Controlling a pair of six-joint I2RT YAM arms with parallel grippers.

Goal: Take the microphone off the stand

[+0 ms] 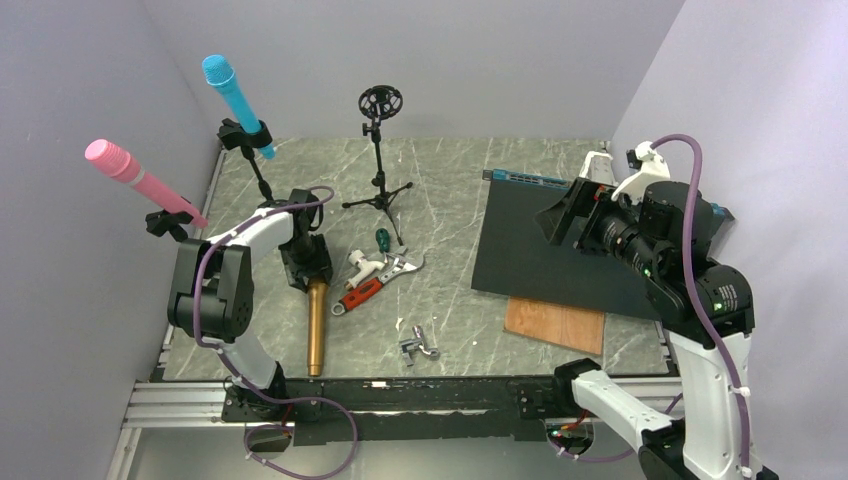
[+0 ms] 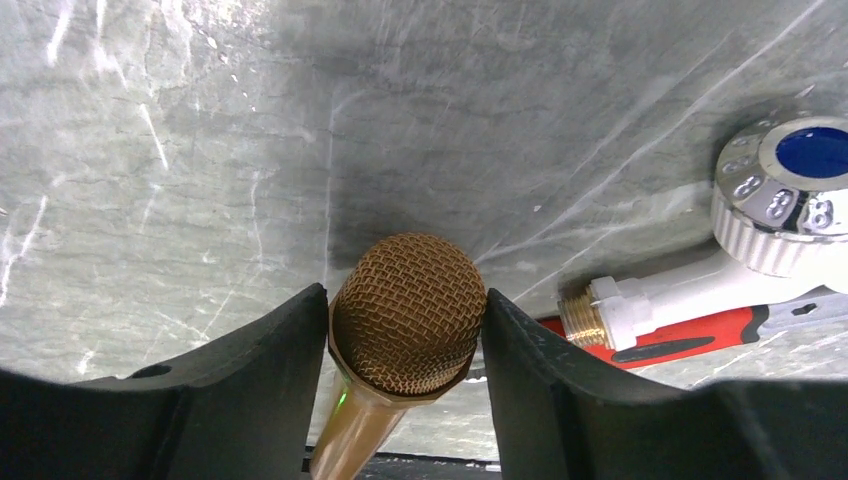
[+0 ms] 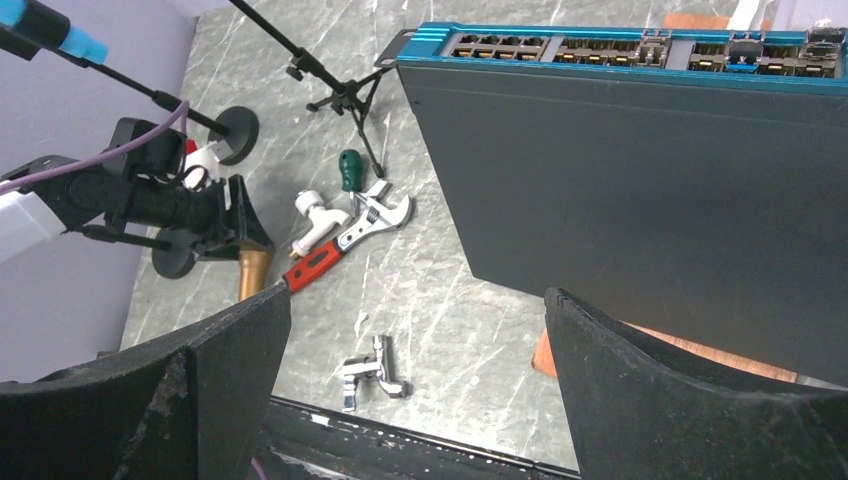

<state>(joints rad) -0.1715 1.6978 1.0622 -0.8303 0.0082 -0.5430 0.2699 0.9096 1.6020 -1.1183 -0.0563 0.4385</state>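
I see left gripper (image 2: pixel 405 305) low at table (image 1: pixel 450 180), jaws opening around mesh head of gold mic (image 1: pixel 316 335), one finger at each side of it. Mic body lies flat on table, tail toward near edge, well apart from centre stand (image 1: pixel 381 165) at back. Blue mic (image 1: pixel 235 90) and pink mic (image 1: pixel 135 175) sit in clips at left. Wrench (image 1: pixel 372 287) just beside left gripper. Right gripper (image 3: pixel 418 300) raised over switch (image 1: pixel 545 255), jaws wide apart, nothing held.
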